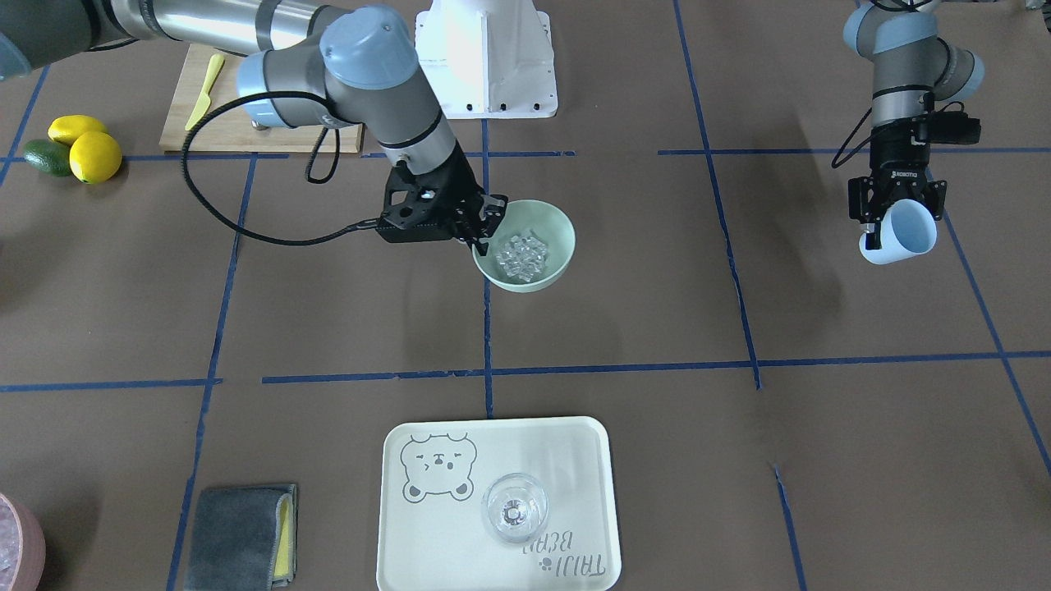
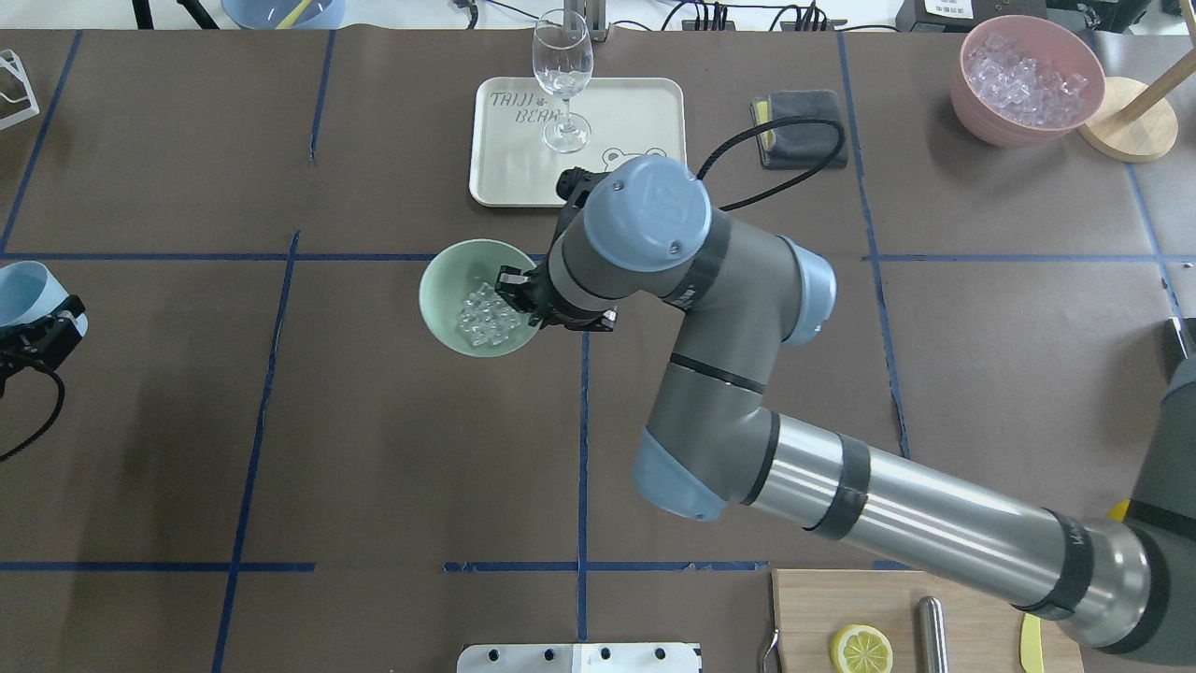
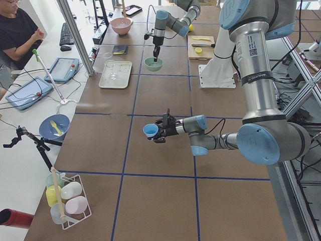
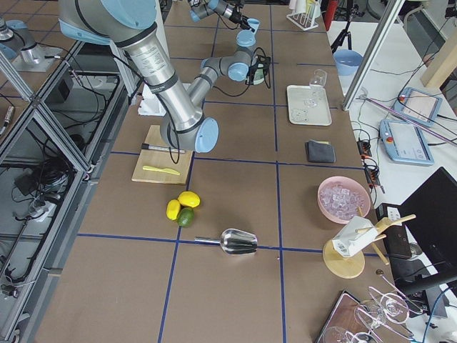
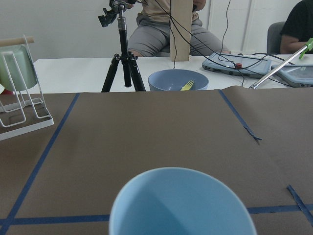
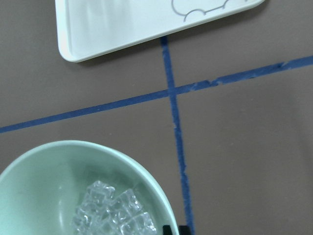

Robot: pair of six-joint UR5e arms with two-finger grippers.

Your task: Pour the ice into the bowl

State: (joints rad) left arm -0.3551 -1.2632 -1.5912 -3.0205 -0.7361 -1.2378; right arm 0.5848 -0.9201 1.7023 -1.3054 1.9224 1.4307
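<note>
The pale mint-green bowl [image 1: 554, 230] is held in the air above mid-table and holds the ice [image 1: 523, 253], a heap of small clear cubes, which also shows in the overhead view [image 2: 484, 318] and the right wrist view [image 6: 115, 210]. My right gripper [image 1: 483, 234] reaches down at the bowl's rim [image 6: 146, 178], its jaws closed across the rim on the right side in the overhead view. My left gripper [image 1: 897, 215] is far off to the side, shut on a light blue cup [image 1: 907, 232]. It holds the cup tipped above the table. The cup [image 5: 181, 203] looks empty.
A white tray [image 1: 427, 533] with a clear stemmed glass [image 1: 513, 509] lies beyond the bowl. A grey cloth [image 1: 242, 538], a pink container of ice [image 2: 1028, 79], lemons [image 1: 86, 148] and a wooden board [image 1: 238, 123] stand around the table's edges.
</note>
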